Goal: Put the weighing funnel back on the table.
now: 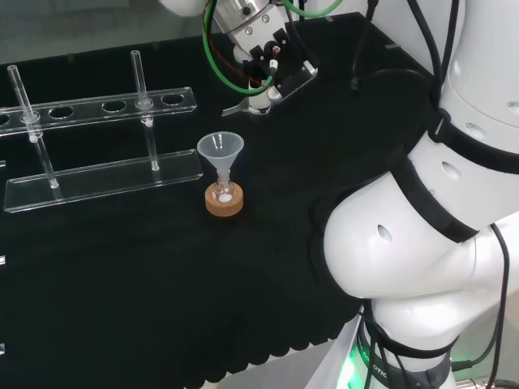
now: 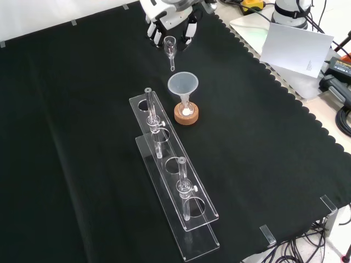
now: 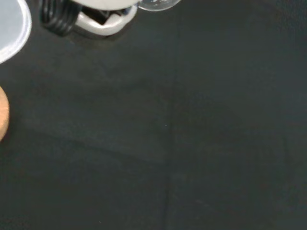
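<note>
Hand (image 2: 167, 15) is at the top of the front view, fingers (image 2: 156, 27) closed on the upper end of the weighing funnel (image 2: 170, 48). The piece hangs roughly upright, stem down, clear of the black cloth (image 2: 82, 137), so it is not on the table yet. The stem tip sits just above and behind the rim of the big funnel (image 2: 182, 85) in that view, and the two don't appear to touch. The big funnel stands mouth up with its stem in a small flask (image 2: 186, 108) on a cork ring (image 2: 186, 116), and there is something white at the flask bottom. In the head view the hand (image 1: 263, 69) is up top, beyond the funnel (image 1: 220, 150) and cork ring (image 1: 224, 203) and a bit to their right (can't make out the held piece for sure from there). A clear plastic rack (image 2: 189, 230) runs from beside the cork ring toward the near edge in the front view, with two glass tubes (image 2: 153, 123) standing in it. In the head view the same rack (image 1: 97, 174) is left of the funnel. The wrist view shows a white part of the hand (image 3: 103, 23) with a curved bit of clear glass (image 3: 156, 4) right beside it, over bare cloth. The funnel rim (image 3: 9, 28) and the cork ring (image 3: 2, 117) sit at that view's edge.
</note>
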